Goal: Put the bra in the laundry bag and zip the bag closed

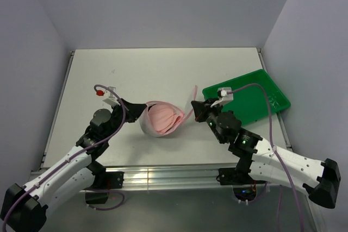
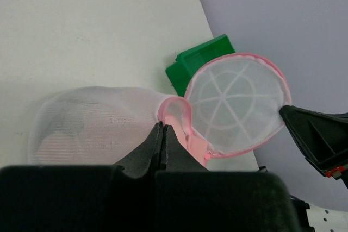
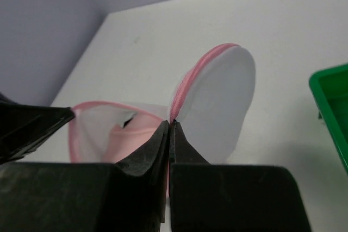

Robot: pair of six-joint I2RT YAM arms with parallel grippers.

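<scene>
Over the desk's [image 1: 163, 69] middle, left fingers [image 2: 149, 148] and right fingers [image 3: 155, 144] are pinching tight on the open bag's [image 1: 145, 123] rim, bra [image 1: 163, 118] inside.

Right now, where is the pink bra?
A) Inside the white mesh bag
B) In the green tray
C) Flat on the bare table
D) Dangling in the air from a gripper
A: the top view shows the bra as pink fabric bundled inside the open laundry bag, whose round lid is flipped back.
</scene>
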